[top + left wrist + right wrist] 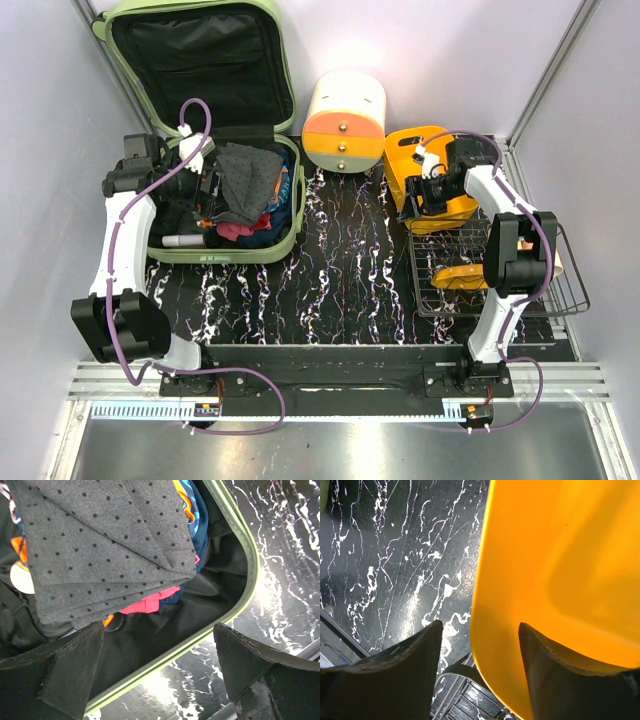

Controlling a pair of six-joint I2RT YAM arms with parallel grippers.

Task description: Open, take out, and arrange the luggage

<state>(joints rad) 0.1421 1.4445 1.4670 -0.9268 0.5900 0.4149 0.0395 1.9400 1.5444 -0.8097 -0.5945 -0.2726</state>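
**Luggage open at back left, both jaws wide**

The luggage (228, 256) lies at the back left of the tabletop (340, 260), its lid thrown up against the rear wall so the black lining faces forward; the lower shell sits flat and is heaped with clothes; a grey dotted garment (245, 180) lies on top of the pile, with a pink cloth (235, 230) showing beneath its near edge.

The left jaws hang over the shell's left part, set wide with nothing between them; from the left wrist, the two dark fingers (70, 672) frame the pale green rim (252, 565), the black lining inside it and the folded grey garment (110, 545) above.

The right jaws hover at the orange bin (408, 150), which stands at the back right, just beyond a wire basket (430, 310); they too are spread wide, and the right wrist view shows the bin's rounded edge (560, 555) between the fingers (405, 675); whether either finger touches it cannot be told.

A cream-and-orange drawer box (345, 120) stands between luggage and bin, apart from both.
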